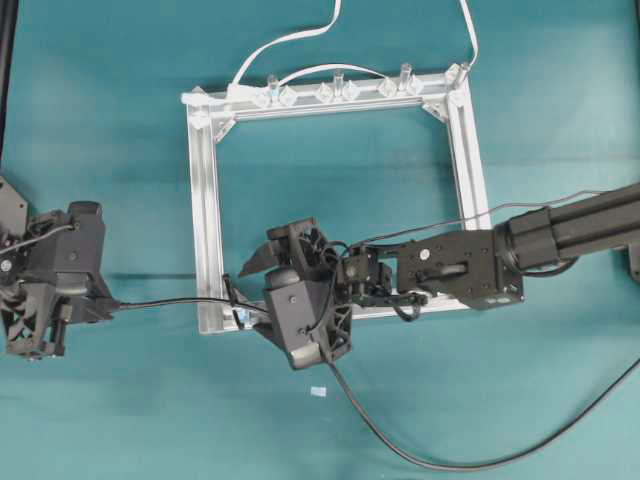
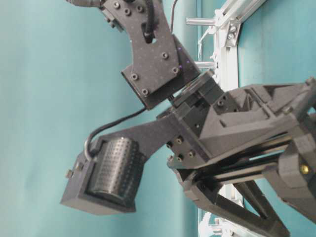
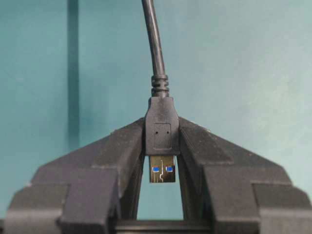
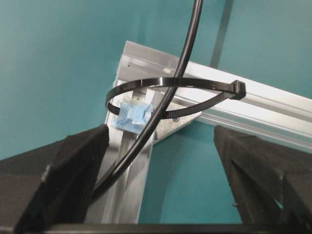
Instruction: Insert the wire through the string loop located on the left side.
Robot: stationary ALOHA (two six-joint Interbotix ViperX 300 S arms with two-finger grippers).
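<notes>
Near edge of the teal table: slack of the long thin black wire curving across the cloth from the right, rising toward the frame's near-left corner. Just beside that curve, a tiny pale scrap lying flat.

At the near-left corner of the square silver aluminium frame: right gripper, jaws spread wide, nothing pinched between the black fingers. Between those fingers in the right wrist view, the thin black string loop, standing up from the rail on a small blue base, wire already running through its ring and down along the rail. Whether wire and loop touch: cannot tell.

Left of the frame, well apart from the corner: left gripper, jaws pressed in on the wire's dark USB plug, pinching its black body, metal tip with blue insert pointing back between the fingers. From there, wire stretched in a nearly straight line rightward to the loop.

Far rail: a row of upright silver metal posts along its top, white cable threaded past them and trailing off beyond the far edge.
</notes>
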